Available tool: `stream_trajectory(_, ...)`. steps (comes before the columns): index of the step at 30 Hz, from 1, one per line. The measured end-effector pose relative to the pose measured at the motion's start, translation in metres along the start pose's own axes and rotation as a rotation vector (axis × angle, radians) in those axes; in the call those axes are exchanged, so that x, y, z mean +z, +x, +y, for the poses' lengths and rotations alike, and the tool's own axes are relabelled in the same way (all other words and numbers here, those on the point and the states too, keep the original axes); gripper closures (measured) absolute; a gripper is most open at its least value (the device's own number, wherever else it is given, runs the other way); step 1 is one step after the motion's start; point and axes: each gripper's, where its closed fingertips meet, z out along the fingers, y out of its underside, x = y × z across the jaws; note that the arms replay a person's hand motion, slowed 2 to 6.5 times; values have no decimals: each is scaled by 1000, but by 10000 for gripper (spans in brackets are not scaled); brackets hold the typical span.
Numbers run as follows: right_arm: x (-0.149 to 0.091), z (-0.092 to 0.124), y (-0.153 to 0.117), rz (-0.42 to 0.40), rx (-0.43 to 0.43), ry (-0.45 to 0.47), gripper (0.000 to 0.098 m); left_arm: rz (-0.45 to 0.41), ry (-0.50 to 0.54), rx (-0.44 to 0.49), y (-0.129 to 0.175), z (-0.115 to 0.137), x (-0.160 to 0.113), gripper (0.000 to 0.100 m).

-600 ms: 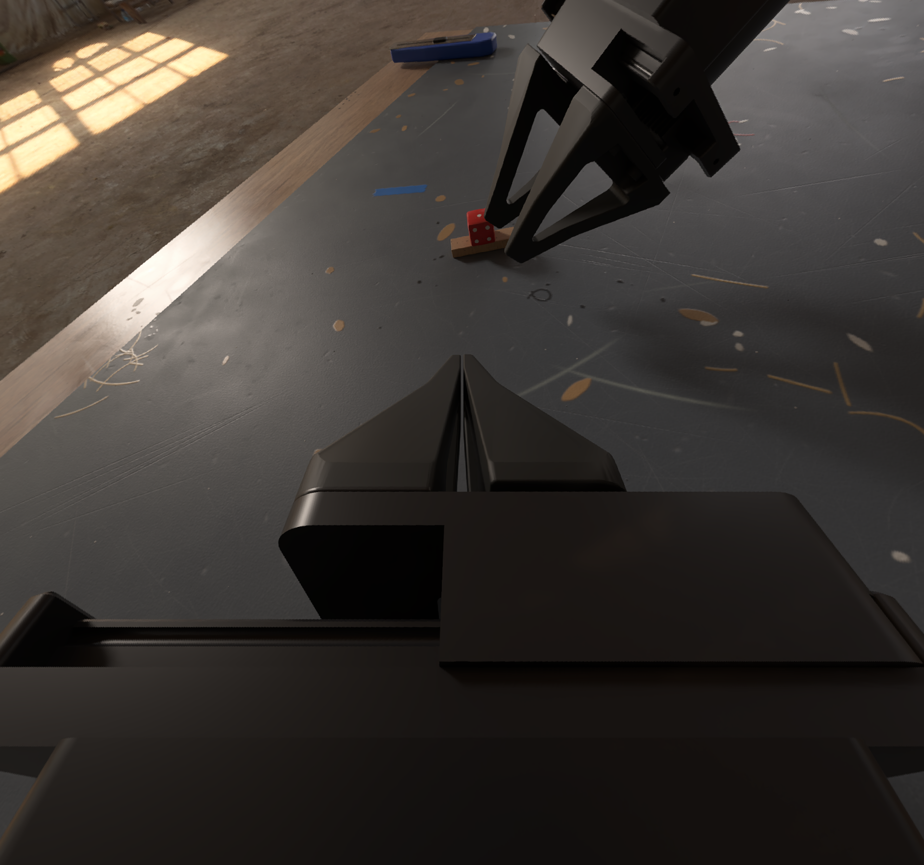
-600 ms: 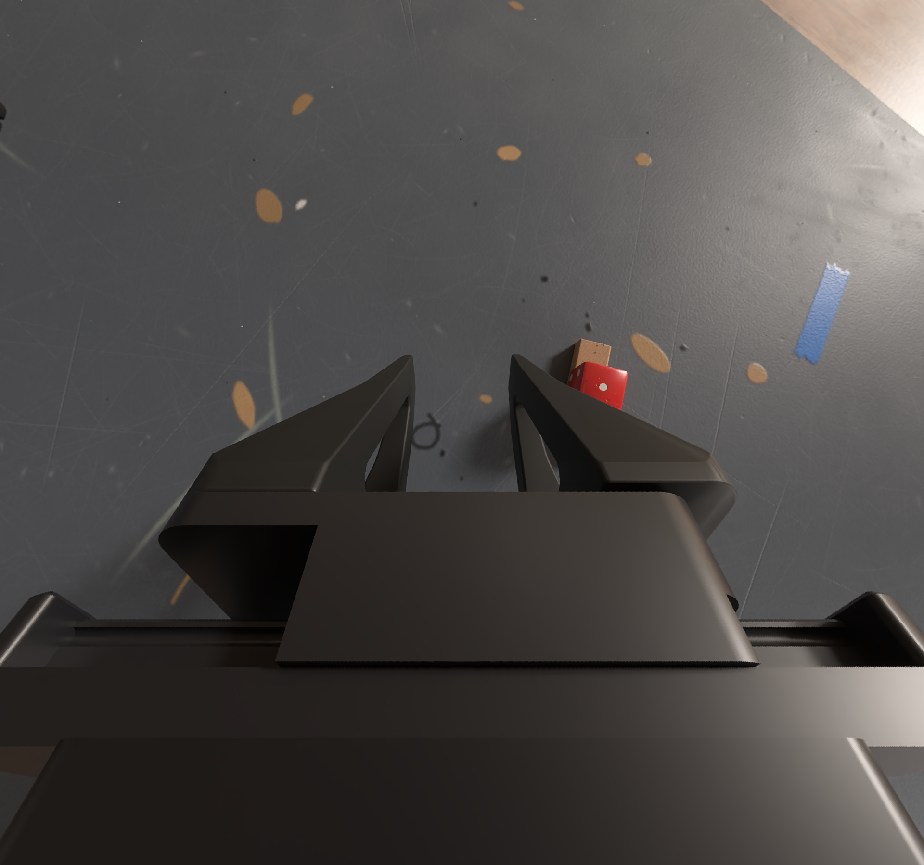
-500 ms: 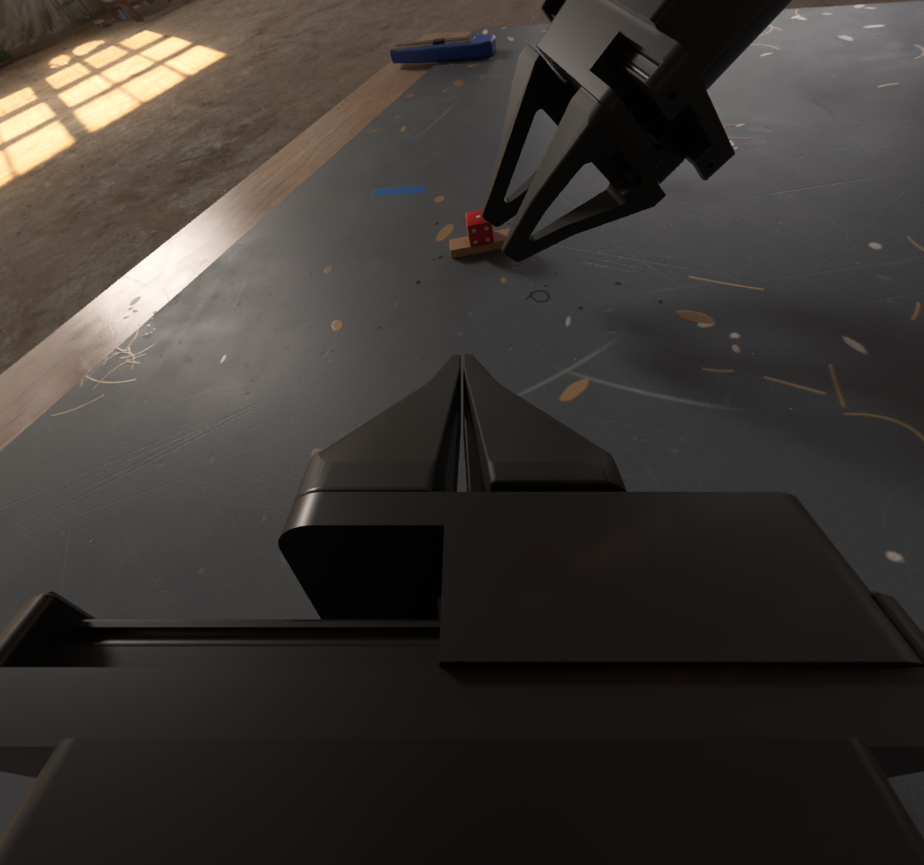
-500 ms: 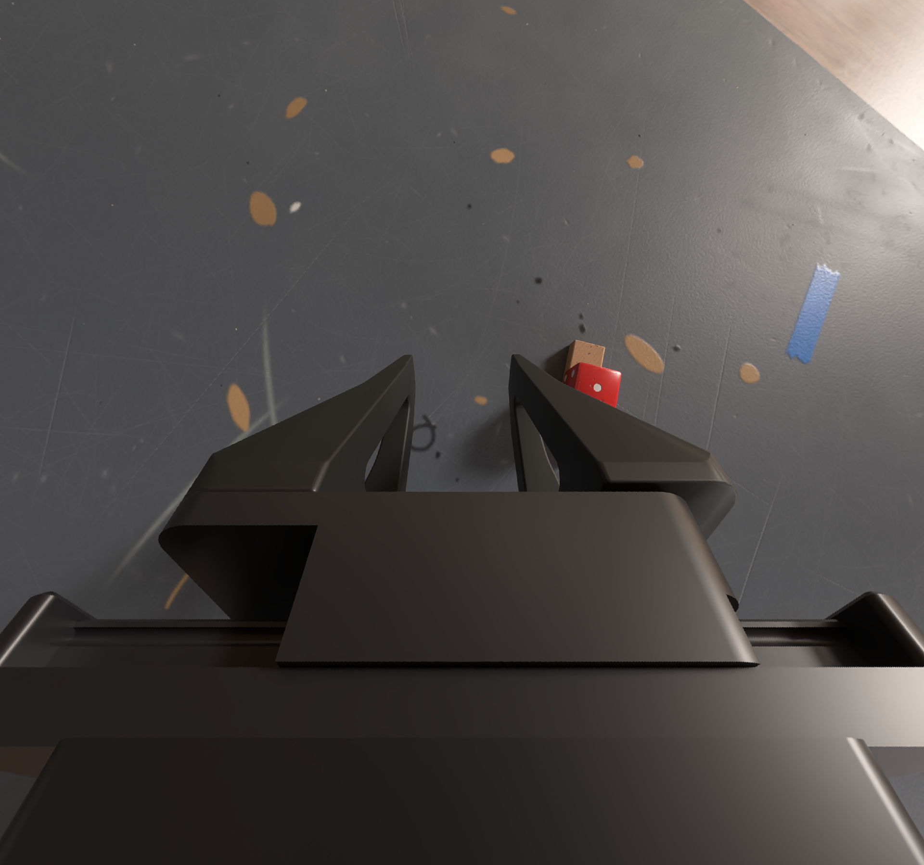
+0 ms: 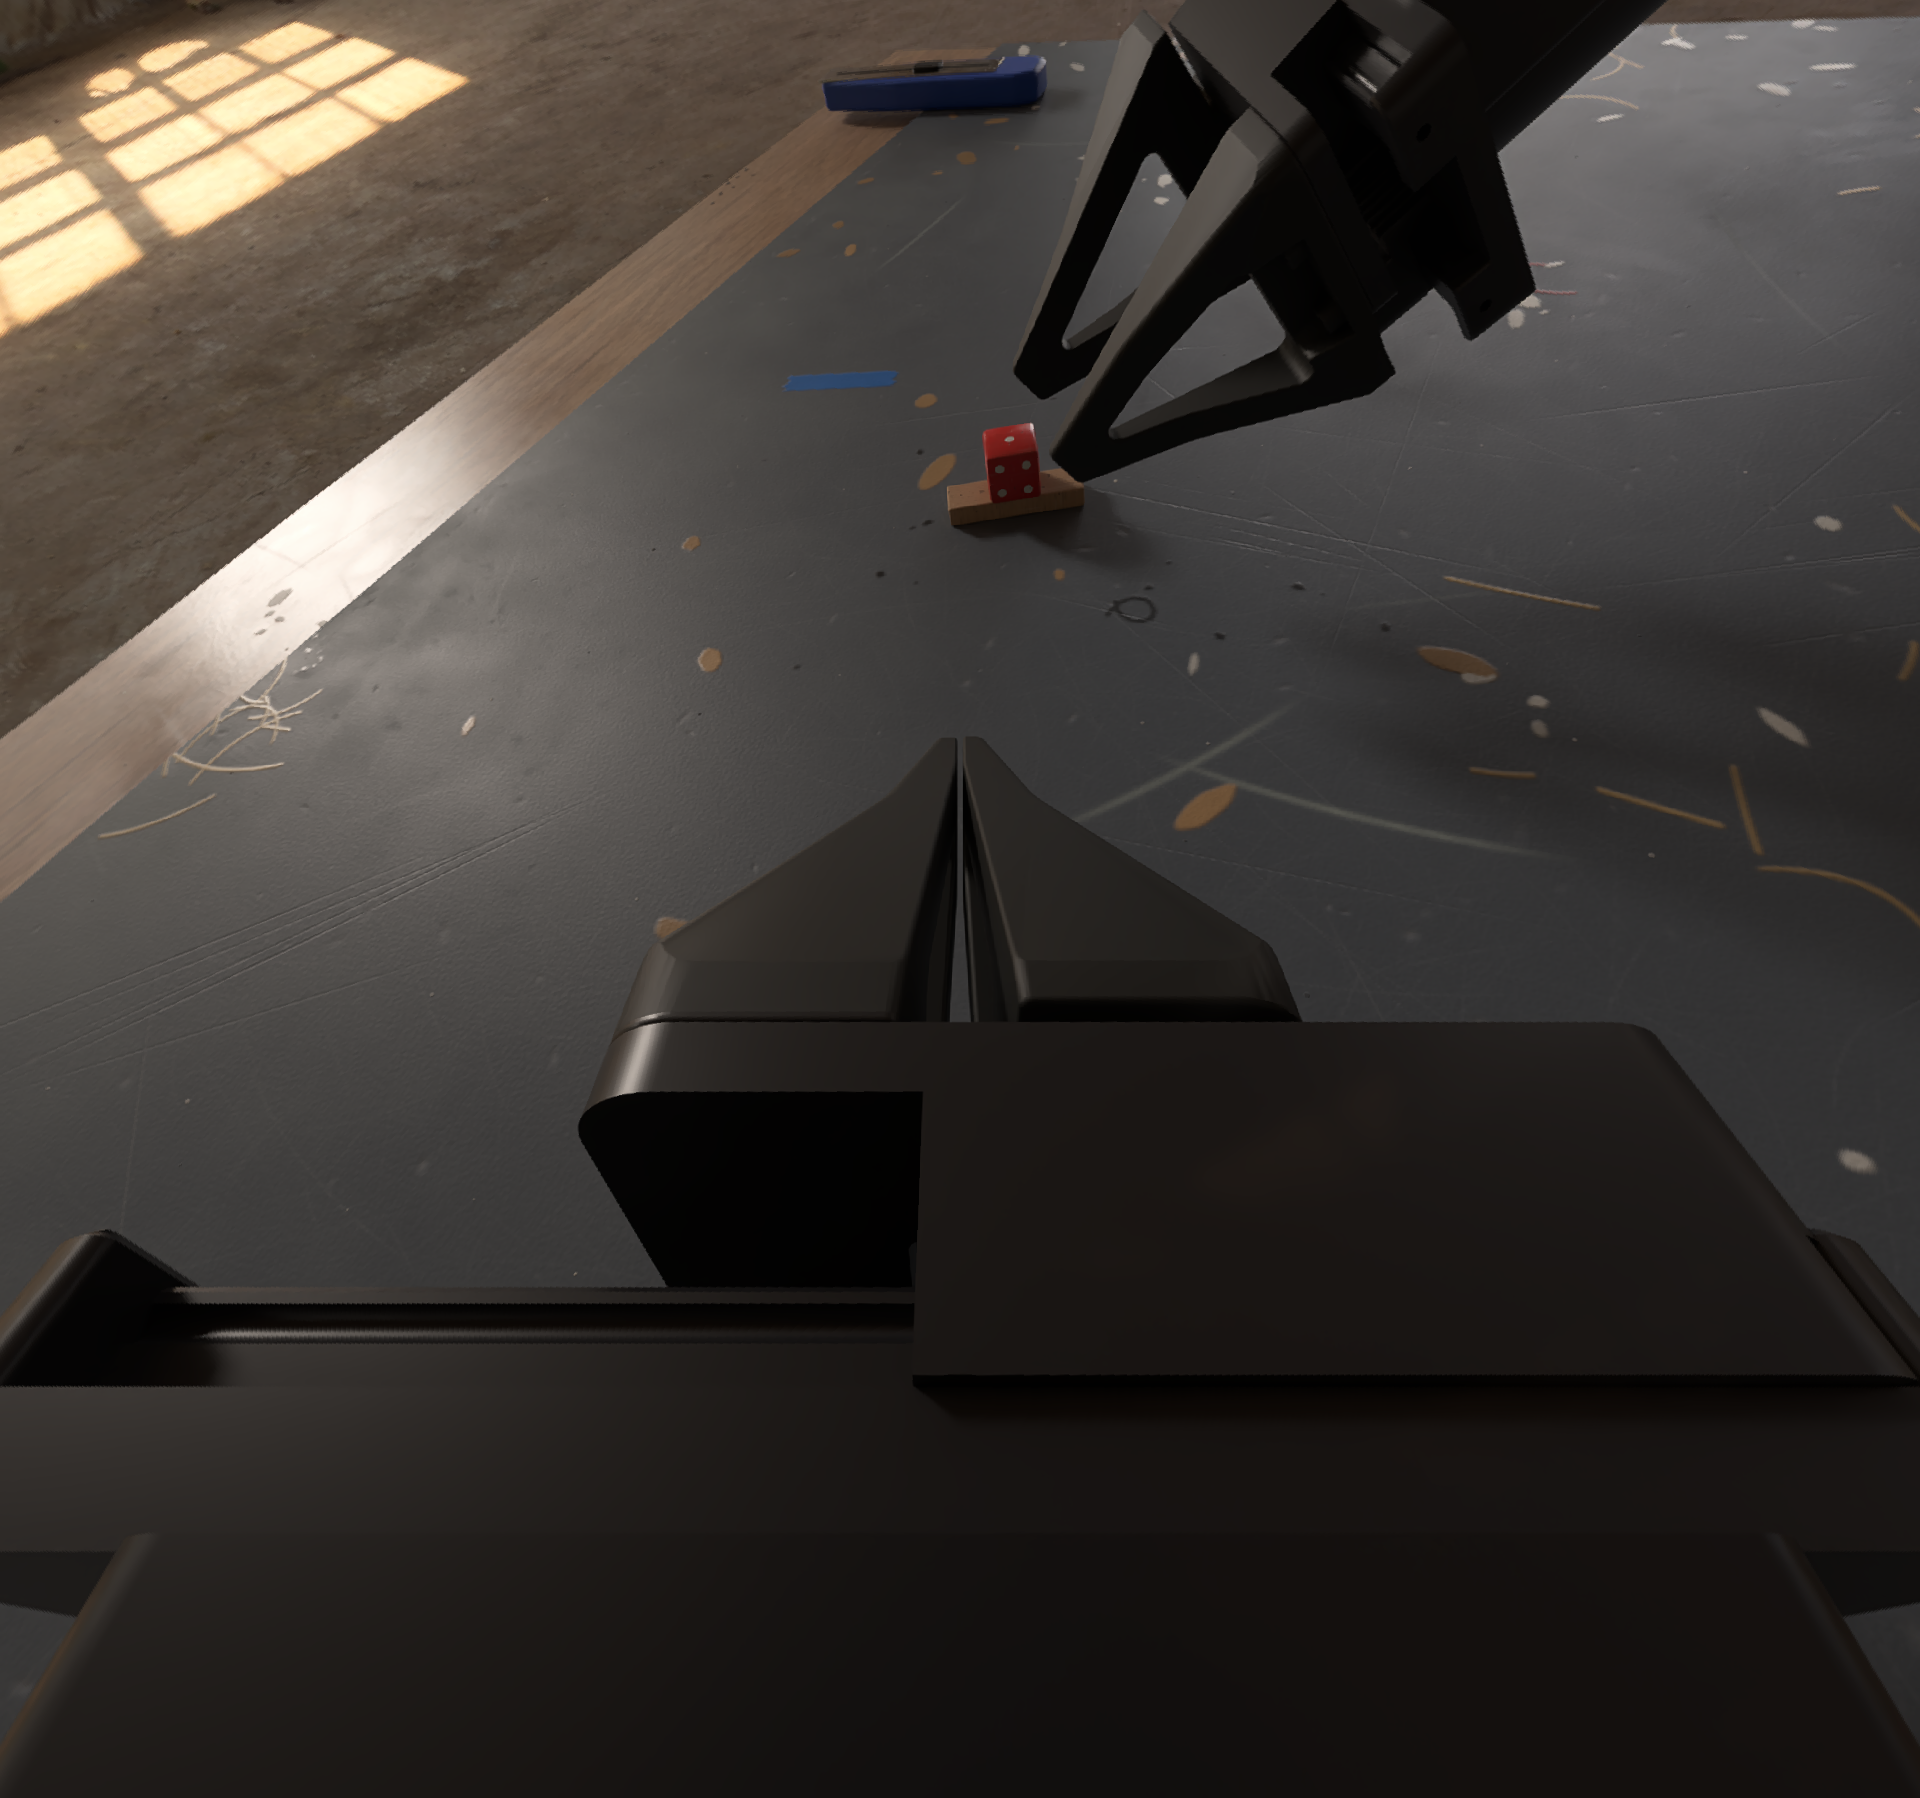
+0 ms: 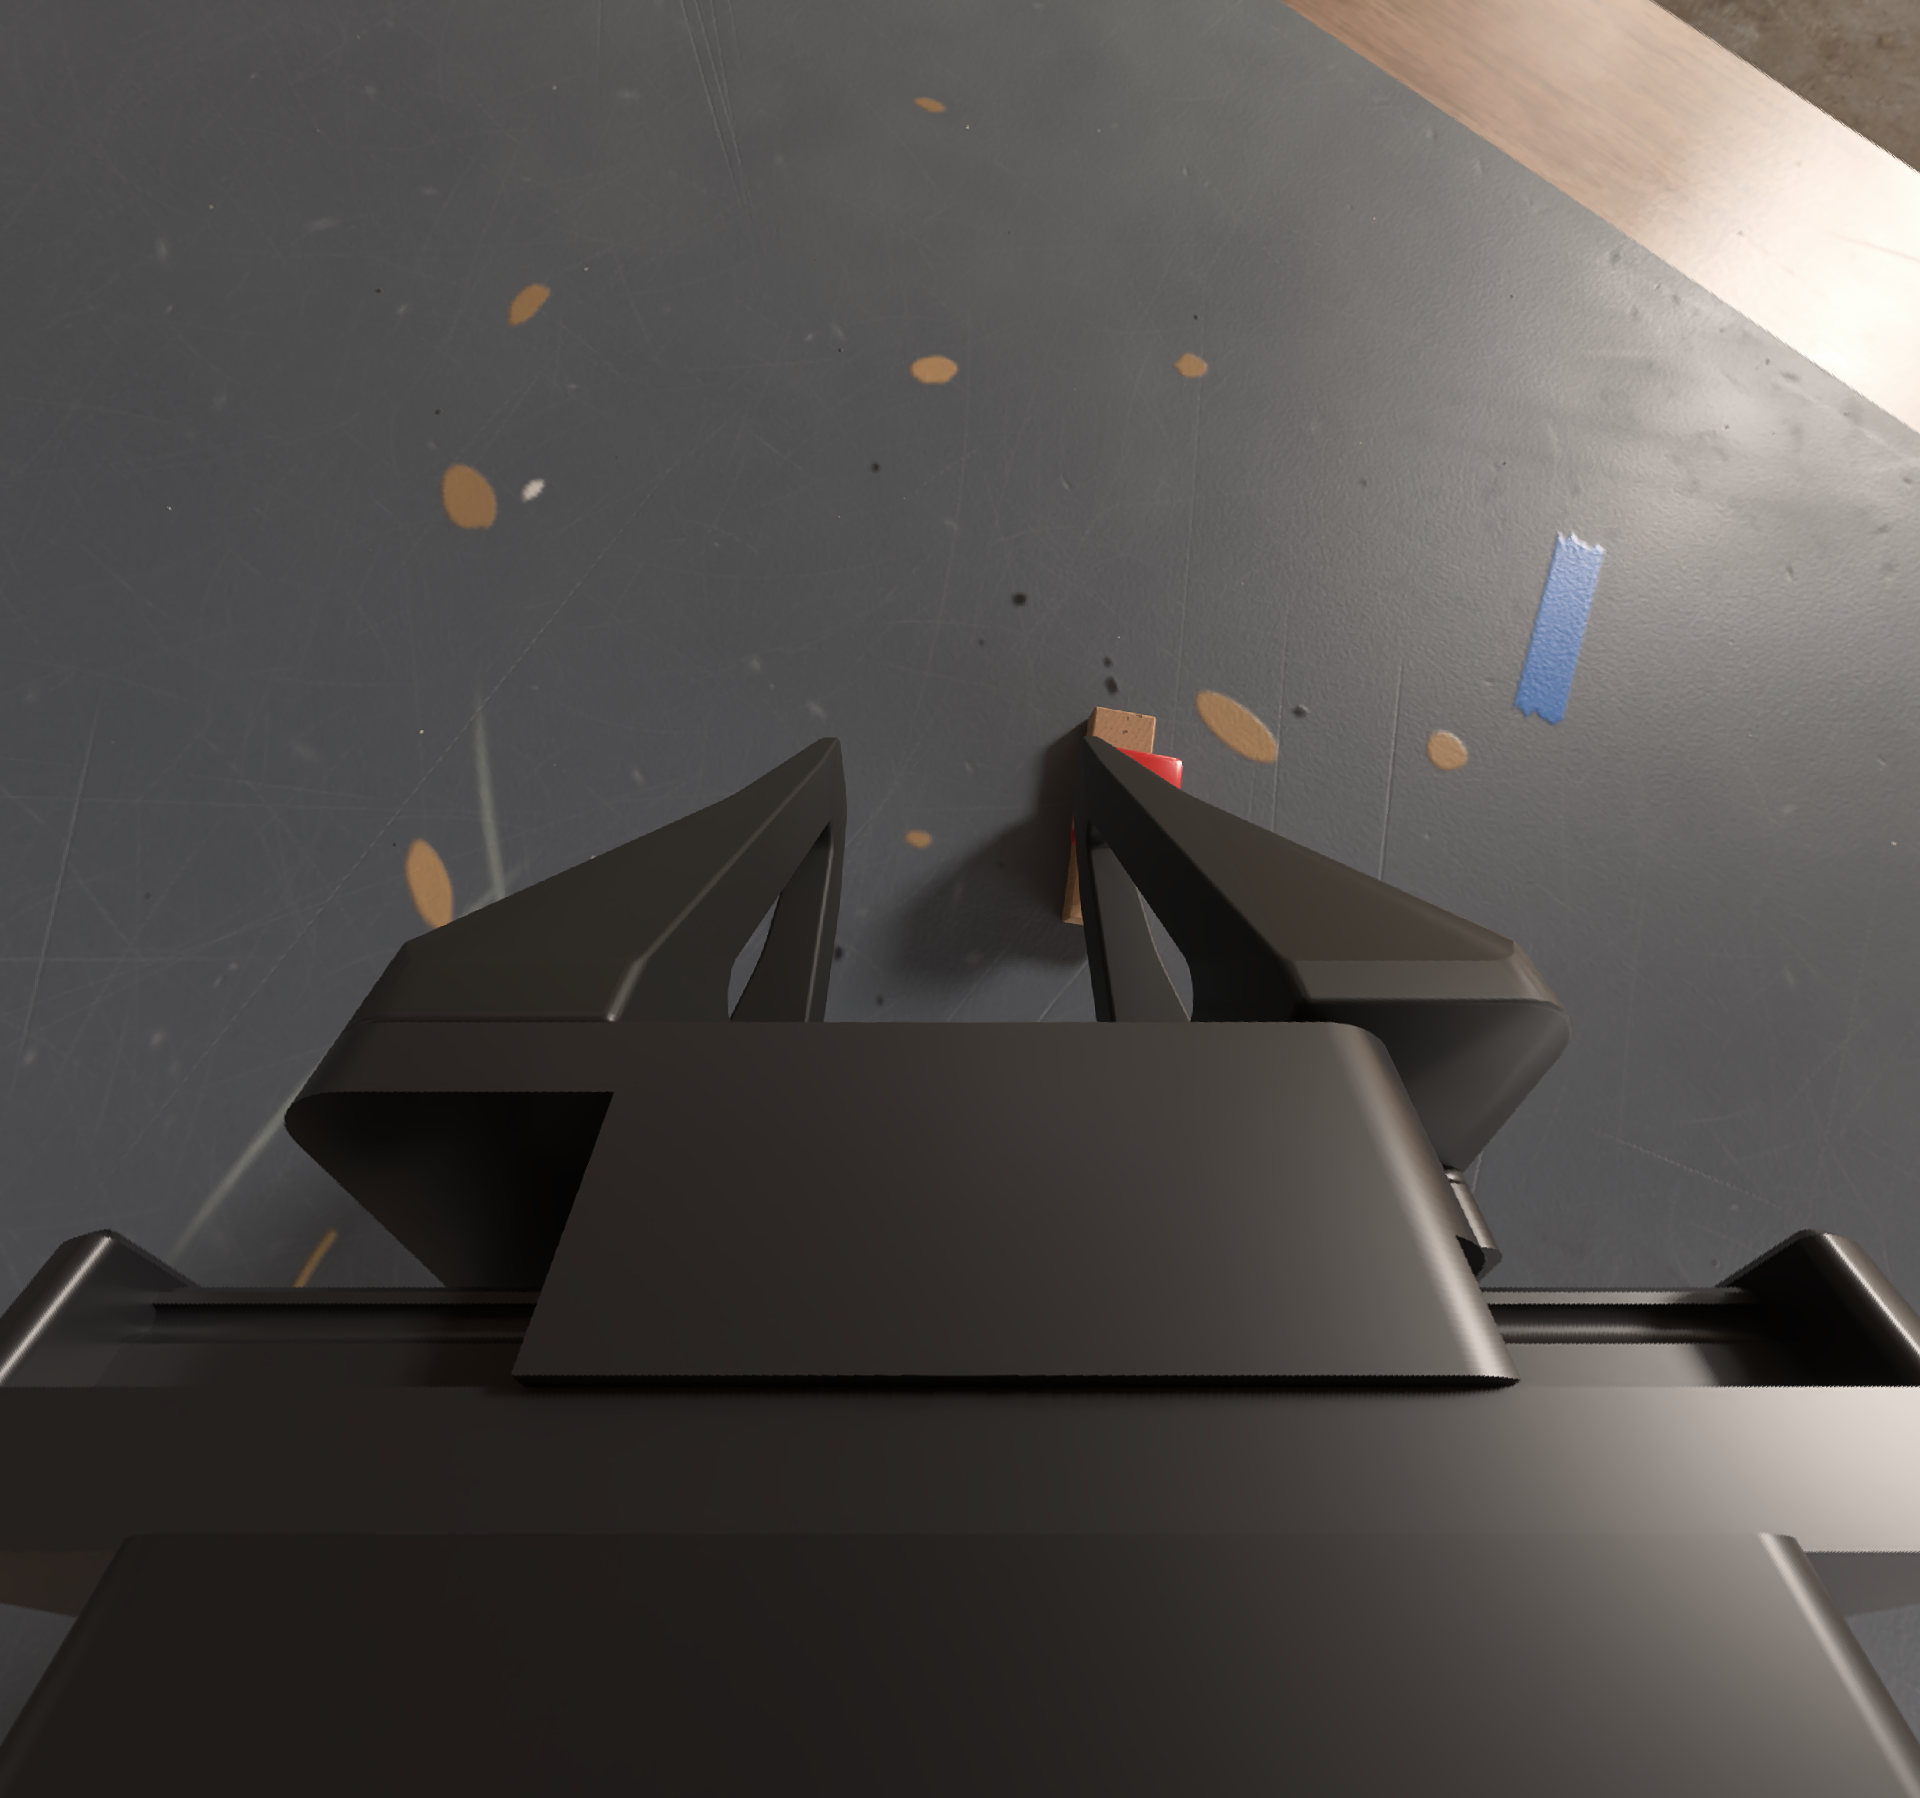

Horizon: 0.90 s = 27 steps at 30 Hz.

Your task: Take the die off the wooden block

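Note:
A red die (image 5: 1011,464) with white pips sits on a small flat wooden block (image 5: 1015,505) on the dark grey table. My right gripper (image 5: 1060,423) is open and hangs just right of the die, its tips close above the block's right end. In the right wrist view the right gripper (image 6: 961,756) is open; its right finger hides most of the die (image 6: 1158,768) and block (image 6: 1122,728). My left gripper (image 5: 961,751) is shut and empty, well short of the block.
A blue flat tool (image 5: 935,82) lies at the table's far edge. A strip of blue tape (image 5: 840,381) is stuck left of the block; it also shows in the right wrist view (image 6: 1558,642). A wooden border (image 5: 312,564) runs along the table's left side, floor beyond.
The right gripper has risen a little and shifted, so the die shows fully in the left wrist view. In the right wrist view, die and block slid behind the right finger. The left gripper has stayed put.

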Motion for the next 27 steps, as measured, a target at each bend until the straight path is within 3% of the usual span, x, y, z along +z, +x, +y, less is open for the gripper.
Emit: stream_trajectory(27,-1,0,6,30,5,19,598,-14,-13,10,-2,1,2,963)
